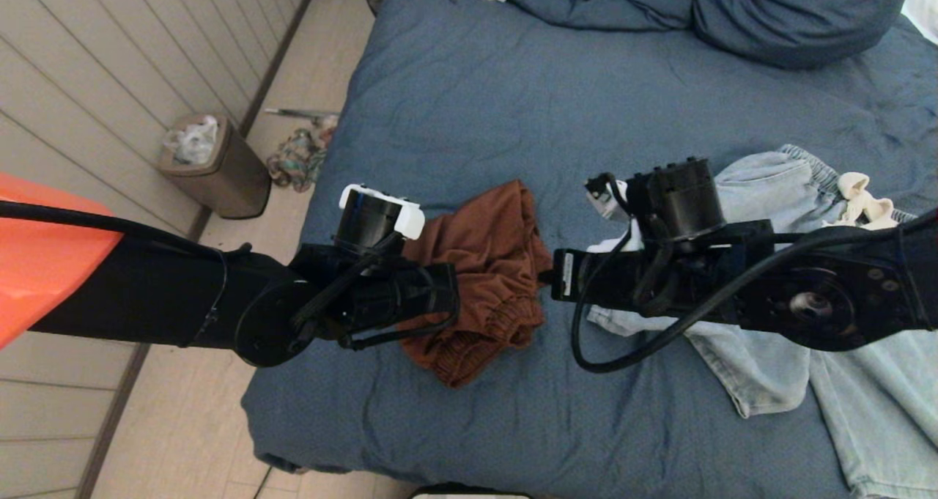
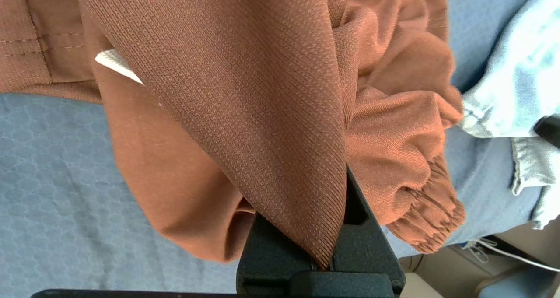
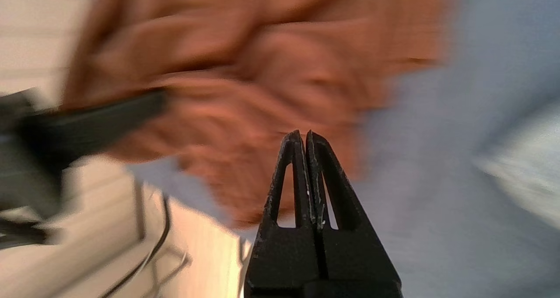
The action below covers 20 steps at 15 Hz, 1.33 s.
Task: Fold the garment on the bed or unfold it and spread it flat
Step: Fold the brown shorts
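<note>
A: Rust-brown knit garment [image 1: 487,279], item one. Location: bunched on the bed [image 1: 469,103], near its front edge, between both arms.

B: Held how?

A: Left gripper [image 2: 326,254] clenched on a fold of it; the cloth rises taut from the jaws, apparently lifted to open the bundle. Right gripper [image 3: 305,136] pressed together, empty, pointing at the garment from the other side, probably seeking a second hold.

B: Surroundings?

A: Pale denim jeans [image 1: 777,352] just beside, under the right arm; cream cloth piece [image 1: 865,202] on them. Blue duvet [image 1: 733,8] at the far end. Waste bin [image 1: 216,165] on the floor.

B: Obstructions?

A: Jeans crowd the spreading room, I judge.
</note>
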### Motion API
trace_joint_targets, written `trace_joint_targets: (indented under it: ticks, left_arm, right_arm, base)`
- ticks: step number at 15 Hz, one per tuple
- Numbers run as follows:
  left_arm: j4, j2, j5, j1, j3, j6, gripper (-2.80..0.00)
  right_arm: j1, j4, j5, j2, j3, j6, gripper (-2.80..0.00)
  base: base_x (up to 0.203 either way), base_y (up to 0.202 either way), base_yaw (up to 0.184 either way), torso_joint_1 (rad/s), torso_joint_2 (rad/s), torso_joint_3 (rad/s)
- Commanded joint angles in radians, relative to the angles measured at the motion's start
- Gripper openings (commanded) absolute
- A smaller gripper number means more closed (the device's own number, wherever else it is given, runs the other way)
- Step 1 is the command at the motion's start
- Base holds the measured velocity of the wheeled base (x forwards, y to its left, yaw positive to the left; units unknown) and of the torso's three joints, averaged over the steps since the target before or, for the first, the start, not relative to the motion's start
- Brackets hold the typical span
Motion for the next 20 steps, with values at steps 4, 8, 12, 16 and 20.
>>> trace_joint_targets:
  ticks: [4,8,12,16,20]
  left_arm:
    - [-0.010,0.007,-0.110,0.089,-0.024,0.051,-2.80]
    - [-0.011,-0.005,-0.166,0.140,-0.018,0.087,-2.80]
    - [-0.011,-0.036,-0.232,0.159,0.029,0.130,-2.80]
    - [-0.019,-0.057,-0.262,0.160,0.126,0.191,-2.80]
    - [-0.132,-0.047,-0.274,0.159,0.169,0.197,-2.80]
  right_arm:
    - [0.112,0.046,-0.005,0.091,-0.055,0.007,-2.80]
    - [0.114,0.040,-0.006,0.166,-0.103,0.008,-2.80]
    - [0.118,0.042,-0.008,0.192,-0.156,0.004,-2.80]
    - [0.144,0.044,-0.007,0.281,-0.215,0.007,-2.80]
    - [0.148,0.042,-0.006,0.309,-0.219,0.009,-2.80]
  base:
    - [0.000,0.000,0.000,0.000,0.00,0.000]
    - [0.000,0.000,0.000,0.000,0.00,0.000]
    - [0.000,0.000,0.000,0.000,0.00,0.000]
    - [0.000,0.000,0.000,0.000,0.00,0.000]
    - [0.000,0.000,0.000,0.000,0.00,0.000]
